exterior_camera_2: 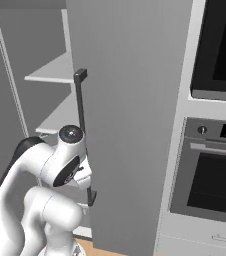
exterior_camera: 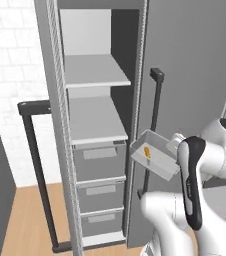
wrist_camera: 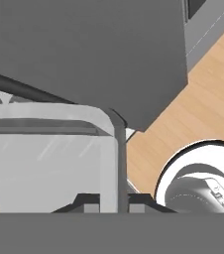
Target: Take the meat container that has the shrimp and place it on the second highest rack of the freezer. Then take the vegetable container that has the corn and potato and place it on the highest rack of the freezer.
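Gripper [wrist_camera: 118, 202] clenched on shrimp [exterior_camera: 148, 150] tray [exterior_camera: 155, 159] rim, right of freezer [exterior_camera: 92, 125] shelves. Next, I judged: slide onto lower shelf [exterior_camera: 96, 122].

Even, soft light fills the room, flat and without a clear source. Beyond the gripper [wrist_camera: 113, 201] the freezer [exterior_camera: 92, 75] interior shades darker along its right inner wall. Pale streaks of glare cross the clear container [wrist_camera: 49, 163] wall right at the fingertips. Edges look slightly soft and jagged.
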Robot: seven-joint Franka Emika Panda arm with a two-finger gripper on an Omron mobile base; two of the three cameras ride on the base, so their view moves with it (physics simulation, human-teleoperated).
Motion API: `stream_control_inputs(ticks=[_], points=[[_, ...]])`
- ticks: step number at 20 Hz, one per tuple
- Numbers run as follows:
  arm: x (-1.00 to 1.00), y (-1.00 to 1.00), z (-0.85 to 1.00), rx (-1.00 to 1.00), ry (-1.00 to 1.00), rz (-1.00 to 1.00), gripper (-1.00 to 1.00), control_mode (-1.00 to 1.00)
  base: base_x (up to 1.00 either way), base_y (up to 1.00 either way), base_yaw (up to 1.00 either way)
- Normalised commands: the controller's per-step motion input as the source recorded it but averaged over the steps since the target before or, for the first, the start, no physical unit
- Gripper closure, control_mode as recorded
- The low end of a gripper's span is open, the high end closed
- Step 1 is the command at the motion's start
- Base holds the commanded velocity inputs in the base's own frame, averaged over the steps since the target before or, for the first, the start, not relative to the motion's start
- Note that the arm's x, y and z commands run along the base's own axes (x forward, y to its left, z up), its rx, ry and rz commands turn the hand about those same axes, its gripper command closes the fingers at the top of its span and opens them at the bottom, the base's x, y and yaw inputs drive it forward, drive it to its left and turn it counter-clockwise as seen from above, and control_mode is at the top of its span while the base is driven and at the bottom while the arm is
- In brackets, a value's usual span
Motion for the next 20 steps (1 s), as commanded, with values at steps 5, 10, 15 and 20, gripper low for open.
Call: stream_control_inputs(ticks=[5,10,15,20], points=[[0.0,0.0,0.0,0.0,0.0,0.0,1.0,1.0,0.05,0.08,-0.15],[0.0,0.0,0.0,0.0,0.0,0.0,1.0,1.0,0.12,0.6,-0.14],[0.0,0.0,0.0,0.0,0.0,0.0,1.0,1.0,0.19,0.44,-0.12],[0.36,0.23,0.0,-0.02,-0.05,-0.07,1.0,-1.0,0.05,0.04,-0.02]])
